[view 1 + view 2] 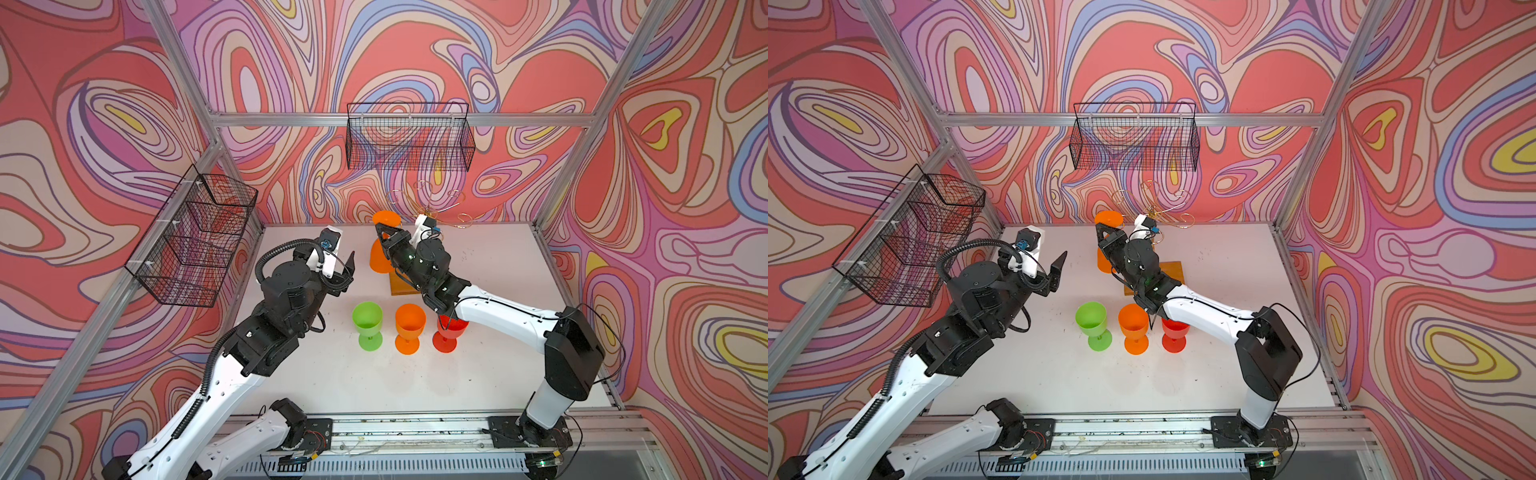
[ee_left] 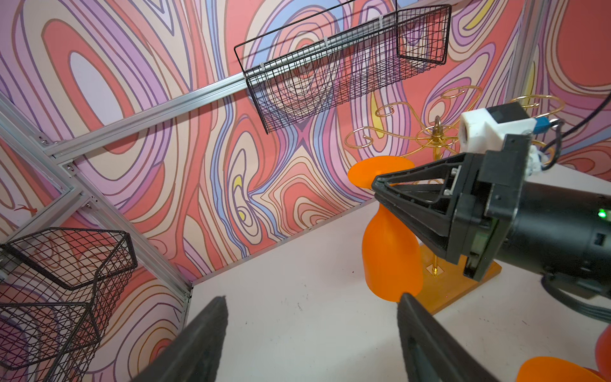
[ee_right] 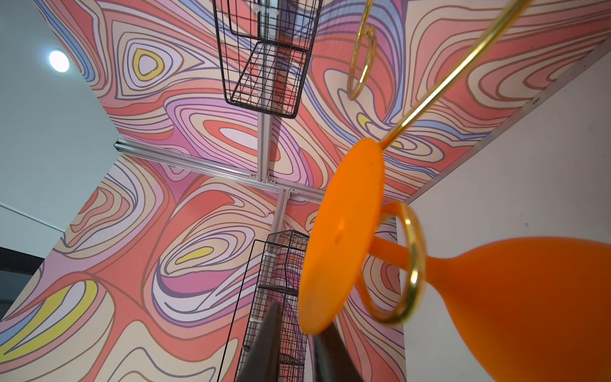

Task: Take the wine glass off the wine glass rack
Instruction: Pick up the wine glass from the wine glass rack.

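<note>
The right end effector (image 2: 375,189) sits at the foot of the hanging wine glass (image 2: 390,258).
The orange glass hangs bowl-down, its stem through a curled loop of the wine glass rack (image 2: 463,286), whose wooden base stands near the far edge of the worktop (image 1: 498,270). The right jaws are nearly together at the rim of the foot; whether they pinch it cannot be told. The left end effector (image 2: 310,302) hovers wide open and holds nothing, nearer the left edge.

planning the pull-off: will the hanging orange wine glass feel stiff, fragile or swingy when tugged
Likely stiff and light: the orange wine glass looks like opaque moulded plastic. It may swing or snag: a gold loop rings its stem.
</note>
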